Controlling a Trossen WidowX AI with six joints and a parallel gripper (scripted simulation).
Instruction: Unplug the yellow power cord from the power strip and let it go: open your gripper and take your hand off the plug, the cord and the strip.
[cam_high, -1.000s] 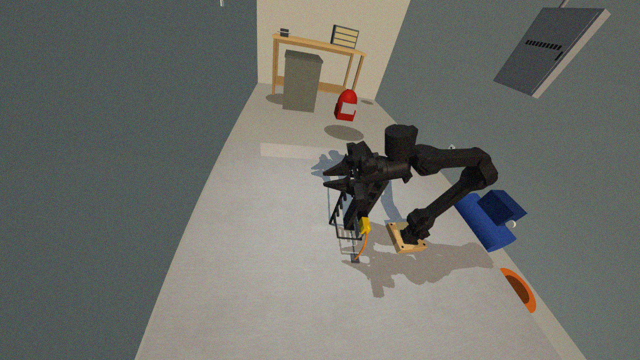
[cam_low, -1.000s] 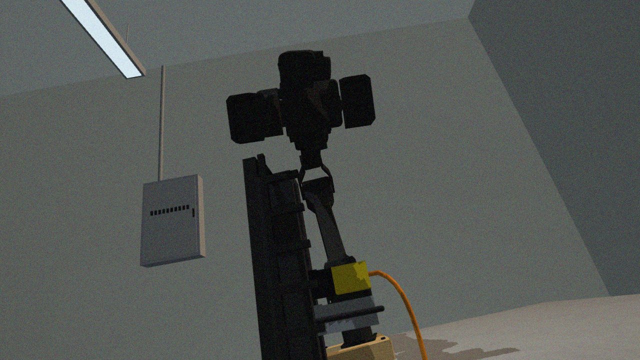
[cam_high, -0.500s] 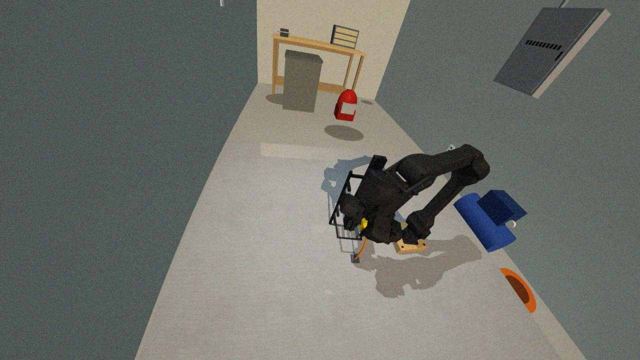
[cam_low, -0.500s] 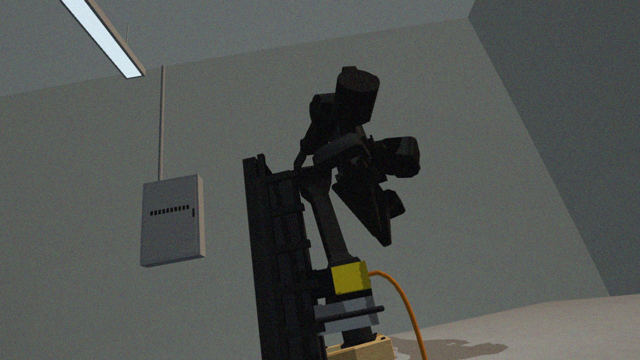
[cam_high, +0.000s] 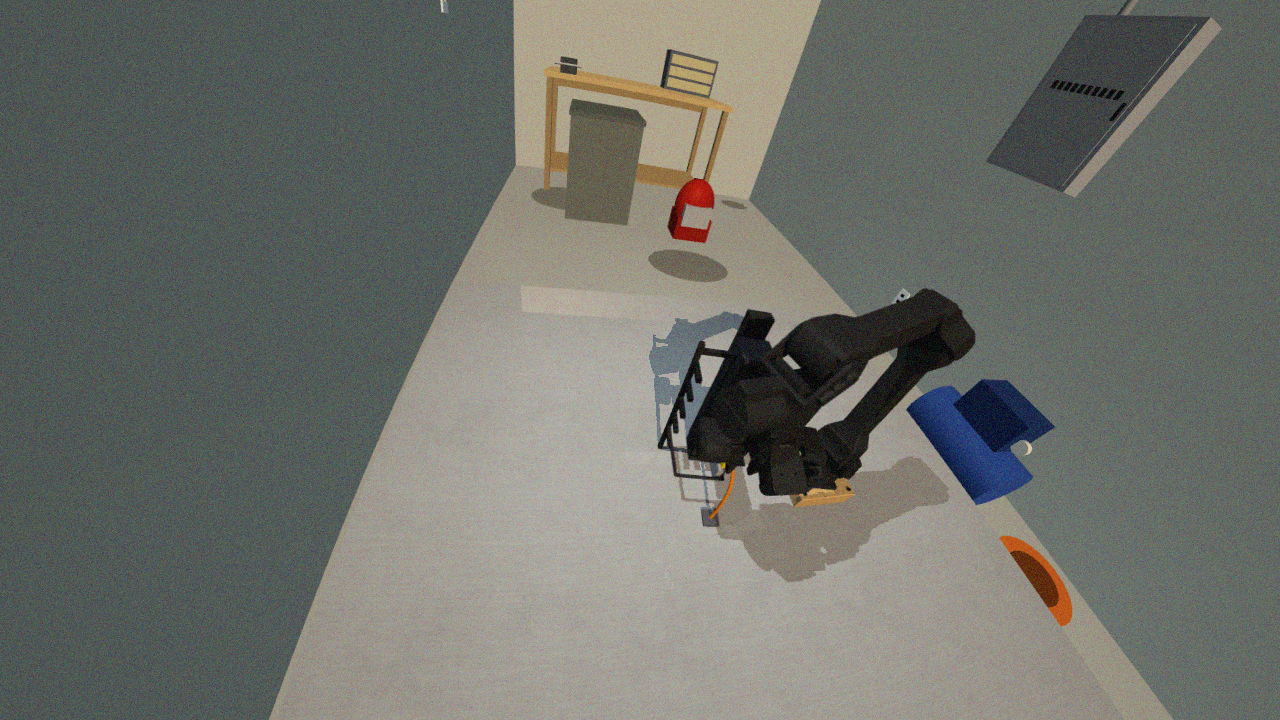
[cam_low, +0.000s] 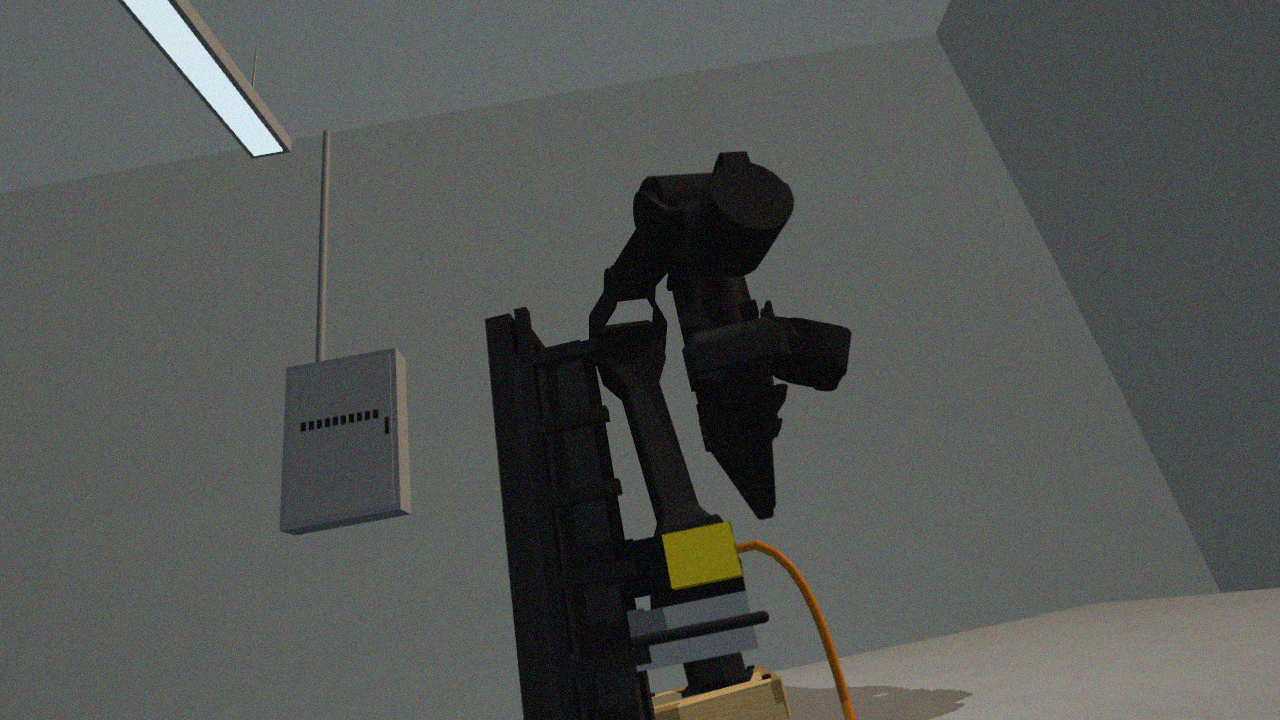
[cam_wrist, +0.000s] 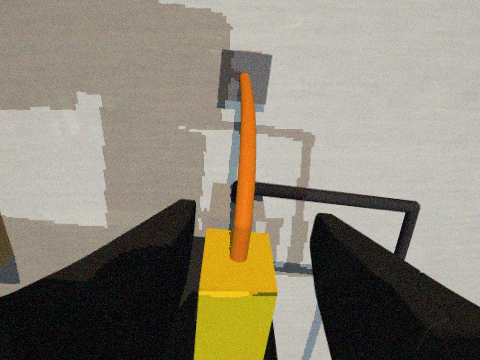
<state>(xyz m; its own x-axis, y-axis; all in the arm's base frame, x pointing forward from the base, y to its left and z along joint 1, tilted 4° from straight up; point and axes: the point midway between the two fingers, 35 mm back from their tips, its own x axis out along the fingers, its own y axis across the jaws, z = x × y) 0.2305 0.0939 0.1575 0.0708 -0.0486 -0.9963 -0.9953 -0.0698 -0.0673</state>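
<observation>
Yellow plug (cam_wrist: 235, 314) sits seated in the black power strip (cam_low: 546, 528), orange cord (cam_wrist: 244, 167) arcing away to the floor. My fingers straddle the plug, partly apart with gaps either side, gripping nothing. My gripper (cam_low: 756, 488) hangs just above it.
</observation>
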